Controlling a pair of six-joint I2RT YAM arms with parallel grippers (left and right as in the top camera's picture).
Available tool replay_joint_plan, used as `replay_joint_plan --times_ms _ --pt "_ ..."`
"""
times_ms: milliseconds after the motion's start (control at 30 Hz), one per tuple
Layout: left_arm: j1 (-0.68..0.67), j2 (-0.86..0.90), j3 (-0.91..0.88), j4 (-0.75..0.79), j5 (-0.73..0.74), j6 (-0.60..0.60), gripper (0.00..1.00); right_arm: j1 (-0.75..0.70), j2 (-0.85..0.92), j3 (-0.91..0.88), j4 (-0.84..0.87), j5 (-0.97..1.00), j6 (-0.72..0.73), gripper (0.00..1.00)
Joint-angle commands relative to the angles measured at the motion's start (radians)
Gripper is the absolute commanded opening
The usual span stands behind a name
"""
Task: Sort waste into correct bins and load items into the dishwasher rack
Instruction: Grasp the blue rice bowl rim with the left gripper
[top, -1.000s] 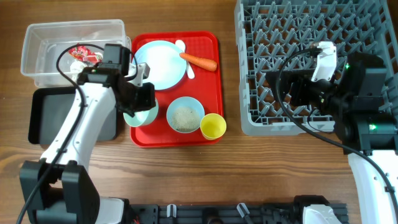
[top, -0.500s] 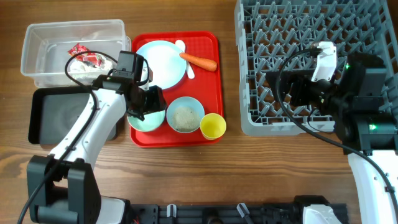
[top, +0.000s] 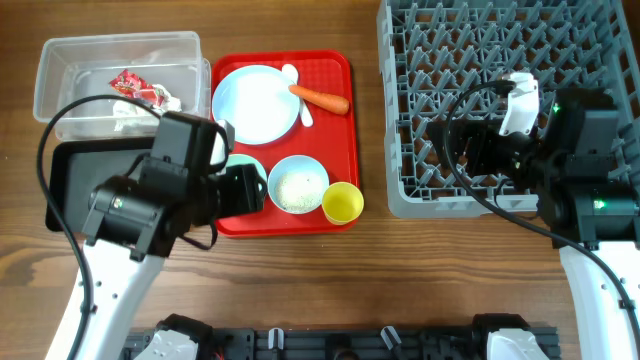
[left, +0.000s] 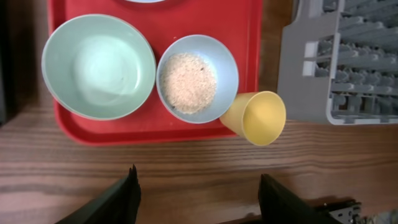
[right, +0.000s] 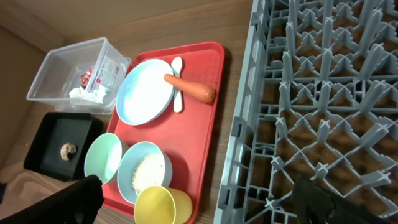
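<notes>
The light green bowl (left: 98, 65) stands empty on the red tray (left: 249, 25), beside the pale blue bowl (left: 196, 78) holding white rice. The yellow cup (left: 255, 117) stands upright at the tray's front right corner. My left gripper (left: 198, 186) hangs open above the wood in front of the tray, nothing between its fingers. The plate (top: 256, 103), white spoon (top: 292, 75) and carrot (top: 320, 98) are at the tray's back. The clear tub (top: 70, 60) holds the wrapper (top: 137, 86) and tissue (right: 87, 93). A brown lump (right: 68, 149) lies in the black tray (right: 43, 134). My right gripper (right: 198, 182) is open over the rack (top: 600, 40).
My left arm's body (top: 160, 195) covers much of the black tray and part of the green bowl in the overhead view. Bare wooden table (top: 330, 280) runs along the front. The rack's near left corner (left: 298, 93) stands close to the yellow cup.
My left gripper has set the green bowl on the red tray, opened, and drawn back toward the table's front. The right arm has not moved.
</notes>
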Motion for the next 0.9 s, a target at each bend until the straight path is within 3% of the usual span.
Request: replay_joint_plan --times_ms 0,267,500,667,867 --pt "-0.119 -0.062 0.010 -0.042 -0.153 -0.138 0.61 -0.003 0.006 0.019 -0.002 -0.002 0.004 1.00" --pt "-0.288 -0.056 0.010 -0.029 -0.304 -0.237 0.61 0.106 0.039 0.019 0.077 -0.001 0.007 0.99" --pt "-0.293 0.103 0.009 -0.008 -0.375 -0.238 0.60 0.271 0.219 0.019 0.241 0.033 0.074 0.99" --pt "-0.291 0.275 0.009 0.082 -0.384 -0.285 0.59 0.346 0.343 0.019 0.347 0.034 0.093 0.96" --pt "-0.282 0.336 0.009 0.148 -0.384 -0.288 0.58 0.382 0.410 0.019 0.394 0.083 0.129 0.96"
